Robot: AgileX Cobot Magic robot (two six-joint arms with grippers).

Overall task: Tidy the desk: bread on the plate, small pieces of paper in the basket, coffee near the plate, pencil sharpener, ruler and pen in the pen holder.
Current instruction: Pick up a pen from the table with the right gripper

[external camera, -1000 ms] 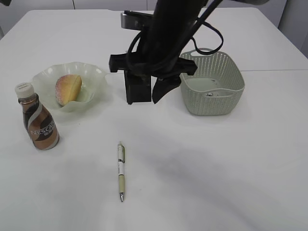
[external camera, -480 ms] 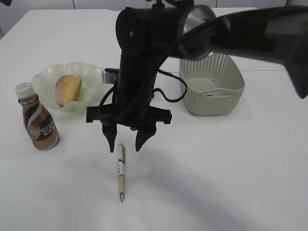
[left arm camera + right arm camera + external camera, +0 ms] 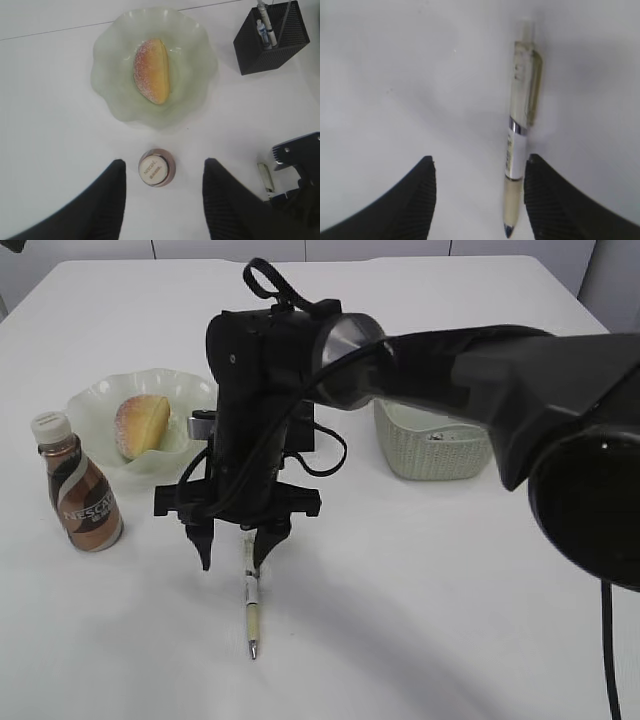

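The pen (image 3: 250, 608) (image 3: 520, 130) lies on the white desk (image 3: 420, 610). My right gripper (image 3: 233, 558) (image 3: 480, 160) hangs open straight over it, with the pen's barrel just inside the right finger (image 3: 545, 200). Bread (image 3: 140, 425) (image 3: 152, 70) sits in the wavy green plate (image 3: 95, 400) (image 3: 110, 95). The coffee (image 3: 82, 495) (image 3: 156, 170) stands in front of the plate. My left gripper (image 3: 165, 167) is open high above the bottle's cap. The black mesh pen holder (image 3: 272, 42) holds some upright items. I cannot make out the ruler or pencil sharpener.
The sage-green basket (image 3: 440, 455) stands at the right behind my right arm, with something small inside. In the exterior view that arm stretches in from the right edge and hides the pen holder. Bare tabletop lies in front and to the right of the pen.
My right arm has swung from the pen holder forward and left, then down, until its open fingers straddle the pen. The pen, bottle and plate have not moved.
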